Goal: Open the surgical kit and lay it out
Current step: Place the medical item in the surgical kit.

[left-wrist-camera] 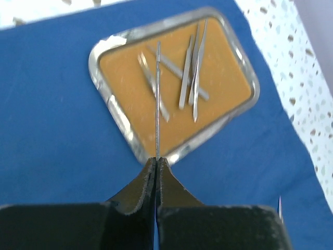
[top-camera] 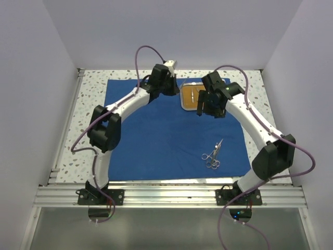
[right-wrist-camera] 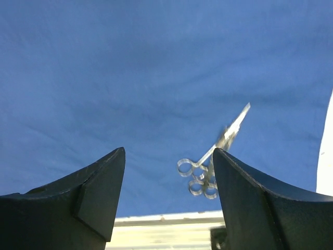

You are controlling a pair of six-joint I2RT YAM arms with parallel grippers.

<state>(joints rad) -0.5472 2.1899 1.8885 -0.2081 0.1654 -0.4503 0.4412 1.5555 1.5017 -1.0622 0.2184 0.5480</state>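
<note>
— Holding what over the tray (left-wrist-camera: 156, 27), and why?
— Our left end effector (left-wrist-camera: 156, 161) is pinched tight on one thin instrument (left-wrist-camera: 157, 94), which we judge is bound for the cloth (top-camera: 156, 135). Our right end effector (right-wrist-camera: 169, 151) gapes wide and empty, facing the scissors (right-wrist-camera: 229, 130) that lie nearer us than the tray.

Bare cloth (top-camera: 156, 135) left of scissors (top-camera: 212, 156)

The left arm (top-camera: 126, 102) and right arm (top-camera: 250, 117) share white curved links, black joint housings, looping purple cables (top-camera: 147, 47) and matte black wedge-shaped tool fingers (right-wrist-camera: 99, 190).

Left gripper (left-wrist-camera: 156, 161) tight on a thin silver instrument (left-wrist-camera: 157, 94) (right gripper (right-wrist-camera: 169, 152) wide apart).
</note>
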